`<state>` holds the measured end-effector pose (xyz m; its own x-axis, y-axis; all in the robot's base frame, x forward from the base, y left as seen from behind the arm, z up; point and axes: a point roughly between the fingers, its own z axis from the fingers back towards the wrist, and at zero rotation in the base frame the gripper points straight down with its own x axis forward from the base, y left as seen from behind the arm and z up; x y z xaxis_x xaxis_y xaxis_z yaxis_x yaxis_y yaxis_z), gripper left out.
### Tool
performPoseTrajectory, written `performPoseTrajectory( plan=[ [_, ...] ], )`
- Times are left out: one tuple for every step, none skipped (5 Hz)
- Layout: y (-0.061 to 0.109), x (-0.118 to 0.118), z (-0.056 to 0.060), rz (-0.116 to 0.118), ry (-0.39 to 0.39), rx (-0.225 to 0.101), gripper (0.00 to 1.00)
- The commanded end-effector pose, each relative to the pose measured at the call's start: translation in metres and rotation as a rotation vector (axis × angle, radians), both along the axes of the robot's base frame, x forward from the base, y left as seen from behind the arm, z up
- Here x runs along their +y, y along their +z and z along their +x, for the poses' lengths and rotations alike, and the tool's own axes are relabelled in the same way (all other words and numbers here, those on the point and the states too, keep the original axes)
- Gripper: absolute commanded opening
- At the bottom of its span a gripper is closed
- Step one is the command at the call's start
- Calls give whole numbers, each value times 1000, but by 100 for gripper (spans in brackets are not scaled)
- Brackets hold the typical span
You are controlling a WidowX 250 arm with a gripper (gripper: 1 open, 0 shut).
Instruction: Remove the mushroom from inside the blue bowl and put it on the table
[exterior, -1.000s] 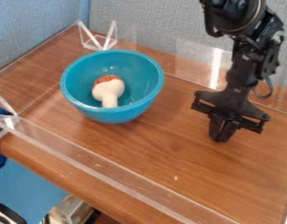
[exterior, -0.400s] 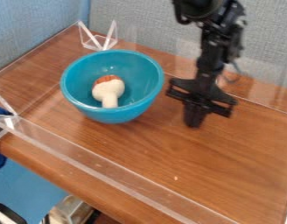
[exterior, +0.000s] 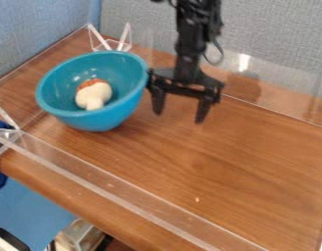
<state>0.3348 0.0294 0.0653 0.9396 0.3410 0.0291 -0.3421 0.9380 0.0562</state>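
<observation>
One gripper (exterior: 185,101) w/ jaws spread beside blue bowl (exterior: 87,90); mushroom (exterior: 91,94) stem partly hidden inside.

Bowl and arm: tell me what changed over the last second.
The tool swept left across the table and opened; it now stands right beside the bowl, holding nothing. The bowl slid left and tilted, and the mushroom moved with it. The mushroom remains inside the bowl, untouched.
</observation>
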Motion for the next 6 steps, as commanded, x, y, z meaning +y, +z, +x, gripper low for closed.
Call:
performPoseTrajectory(
  plan=[
    [40, 21, 1, -21, 61, -92, 100],
    [50, 56, 4, -18, 155, -116, 100],
    [55, 81, 7, -10, 233, -129, 100],
    [51, 100, 5, 4, 262, -132, 0],
    [43, 108, 3, 15, 273, -127, 100],
    [40, 114, 6, 22, 270, -124, 0]
  ],
)
